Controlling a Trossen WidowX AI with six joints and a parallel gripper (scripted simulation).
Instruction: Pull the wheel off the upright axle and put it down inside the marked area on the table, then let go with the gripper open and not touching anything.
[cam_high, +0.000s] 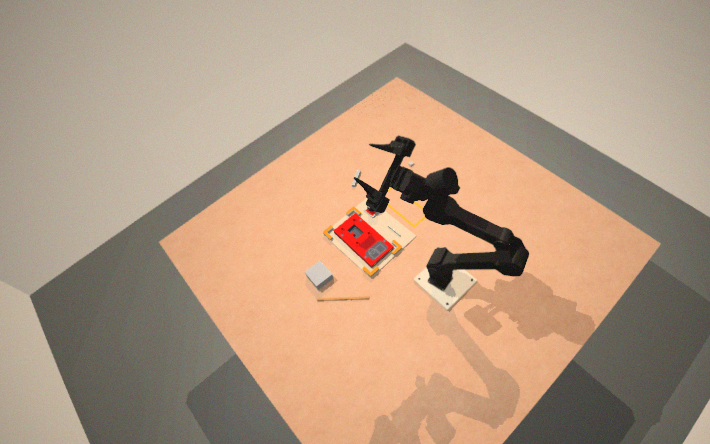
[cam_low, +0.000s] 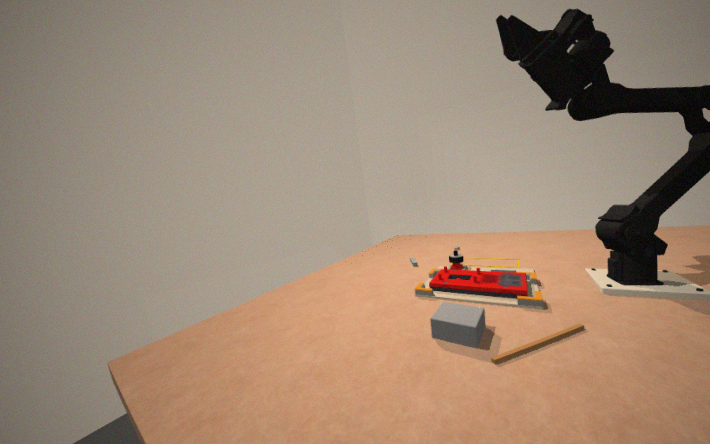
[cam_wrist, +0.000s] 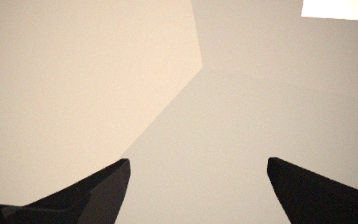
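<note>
The black wheel (cam_low: 456, 259) sits around the upright axle (cam_low: 456, 251), above a small red base at the back left of the cream board in the exterior view. In the top view the arm hides the wheel, and only part of the red base (cam_high: 371, 212) shows. The marked area is a thin yellow outline (cam_high: 401, 215) (cam_low: 518, 263) on the table beside the board, partly hidden by the arm in the top view. My gripper (cam_high: 362, 161) (cam_low: 504, 18) (cam_wrist: 198, 165) is open and empty, high above the table and tilted upward, well away from the wheel.
The cream board (cam_high: 403, 236) carries a red plate (cam_high: 371, 241) (cam_low: 481, 285) between orange corner brackets. A grey block (cam_high: 318, 274) (cam_low: 457, 324) and a thin wooden stick (cam_high: 343, 298) (cam_low: 539, 343) lie in front of it. Small pale pieces (cam_high: 411, 163) (cam_low: 413, 261) lie farther back.
</note>
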